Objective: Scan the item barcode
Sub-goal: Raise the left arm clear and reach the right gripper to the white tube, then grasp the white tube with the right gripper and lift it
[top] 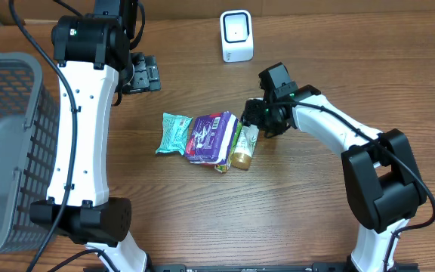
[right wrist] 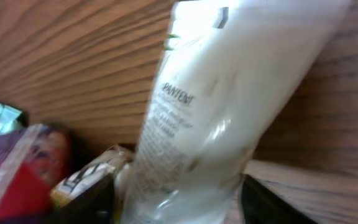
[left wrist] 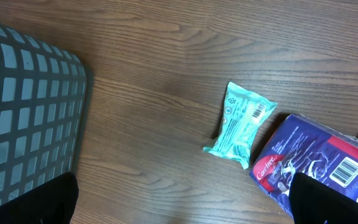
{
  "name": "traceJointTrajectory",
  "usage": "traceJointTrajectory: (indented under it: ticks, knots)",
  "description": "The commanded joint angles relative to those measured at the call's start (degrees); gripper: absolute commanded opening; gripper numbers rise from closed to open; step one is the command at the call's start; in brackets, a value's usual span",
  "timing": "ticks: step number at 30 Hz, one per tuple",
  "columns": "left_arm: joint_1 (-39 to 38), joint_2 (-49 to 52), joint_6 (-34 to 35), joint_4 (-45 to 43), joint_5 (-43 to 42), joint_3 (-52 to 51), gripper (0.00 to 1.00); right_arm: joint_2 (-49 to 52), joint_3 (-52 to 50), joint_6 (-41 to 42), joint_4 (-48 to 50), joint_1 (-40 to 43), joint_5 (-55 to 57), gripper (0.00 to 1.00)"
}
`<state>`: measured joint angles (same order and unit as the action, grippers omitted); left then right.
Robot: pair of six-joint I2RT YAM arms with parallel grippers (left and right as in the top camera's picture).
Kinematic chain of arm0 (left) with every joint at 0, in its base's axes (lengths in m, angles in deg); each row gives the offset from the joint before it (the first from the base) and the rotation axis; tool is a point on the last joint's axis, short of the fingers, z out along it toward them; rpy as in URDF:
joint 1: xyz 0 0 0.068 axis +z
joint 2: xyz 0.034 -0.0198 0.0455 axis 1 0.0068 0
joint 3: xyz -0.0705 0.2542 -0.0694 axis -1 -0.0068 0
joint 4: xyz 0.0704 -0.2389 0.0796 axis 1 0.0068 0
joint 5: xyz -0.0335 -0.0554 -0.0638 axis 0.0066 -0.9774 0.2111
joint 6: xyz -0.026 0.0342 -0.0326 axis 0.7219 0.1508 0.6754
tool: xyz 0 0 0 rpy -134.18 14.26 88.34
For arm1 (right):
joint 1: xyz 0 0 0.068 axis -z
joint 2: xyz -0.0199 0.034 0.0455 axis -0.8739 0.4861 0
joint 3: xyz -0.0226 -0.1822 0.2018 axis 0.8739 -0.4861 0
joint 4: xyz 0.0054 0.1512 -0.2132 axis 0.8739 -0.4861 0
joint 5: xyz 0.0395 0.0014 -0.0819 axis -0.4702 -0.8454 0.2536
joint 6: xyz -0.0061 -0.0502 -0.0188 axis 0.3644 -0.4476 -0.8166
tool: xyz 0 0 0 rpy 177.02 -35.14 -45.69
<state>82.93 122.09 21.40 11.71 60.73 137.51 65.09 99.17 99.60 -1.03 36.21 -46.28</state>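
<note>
Shows a teal packet [top: 174, 133], a purple pack [top: 211, 137] and a gold-capped bottle [top: 244, 147] lying side by side, touching, mid-desk [top: 293, 211]. Places the right tool [top: 257, 121] at the bottle's far end, grip not discernible, and the left tool [top: 148, 74] spread wide, farther left and well apart from the row. Puts a white scanner [top: 236, 35] upright at the far edge and a grey basket [top: 10, 151] at the left edge.

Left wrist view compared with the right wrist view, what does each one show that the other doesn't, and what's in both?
Only the left wrist view: the grey mesh basket and printed barcodes on the teal packet and the purple pack. Only the right wrist view: a white Pantene tube, close up and blurred. Both: the wooden table, the purple pack, and an edge of the teal packet.
</note>
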Motion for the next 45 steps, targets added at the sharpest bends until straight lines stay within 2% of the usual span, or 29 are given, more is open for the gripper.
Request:
traceJointTrajectory:
  ticks: [1,2,8,10,16,19,29,32,34,36,37,39,42,45]
  knots:
    - [0.00,0.52,0.98,0.11,1.16,-0.33,0.99,0.50,-1.44,0.07,0.13,0.02,1.44,0.50]
    - [0.00,0.52,0.98,0.11,1.16,-0.33,0.99,0.50,-1.44,0.04,0.15,0.02,1.49,0.47]
    - [0.00,0.52,0.98,0.11,1.16,-0.33,1.00,0.46,-1.27,-4.09,0.11,0.09,1.81,0.09]
    - [0.00,0.52,0.98,0.11,1.16,-0.33,1.00,0.24,-0.96,-6.23,-0.37,0.13,1.84,0.04]
    - [0.00,0.52,0.98,0.11,1.16,-0.33,1.00,-2.34,1.31,-11.93,-4.50,0.87,1.90,0.04]
    - [0.00,0.52,0.98,0.11,1.16,-0.33,1.00,-4.72,2.19,-11.58,-6.43,2.03,2.08,0.04]
    - [0.00,0.52,0.98,0.11,1.16,-0.33,1.00,-8.37,1.62,14.75,-16.06,13.16,3.34,0.04]
    - [0.00,0.52,0.98,0.11,1.16,-0.33,1.00,-8.37,0.79,16.46,-16.11,14.25,3.34,0.04]
    - [0.00,0.52,0.98,0.11,1.16,-0.33,1.00,-8.37,0.50,11.52,-15.52,14.19,3.41,0.04]
    - [0.00,0.52,0.98,0.11,1.16,-0.33,0.99,-8.37,0.50,7.93,-15.89,14.05,3.80,0.22]
    - [0.00,0.52,0.98,0.11,1.16,-0.33,1.00,-8.37,0.50,6.51,-16.04,14.08,3.78,0.26]
    - [0.00,0.52,0.98,0.11,1.16,-0.33,0.99,-8.37,0.52,2.38,-16.39,14.23,3.78,0.29]
    - [0.00,0.52,0.98,0.11,1.16,-0.33,1.00,-8.37,2.54,-6.91,-16.63,15.43,3.74,0.50]
    - [0.00,0.52,0.98,0.11,1.16,-0.33,1.00,-8.37,6.05,-15.39,-17.14,16.11,3.54,0.64]
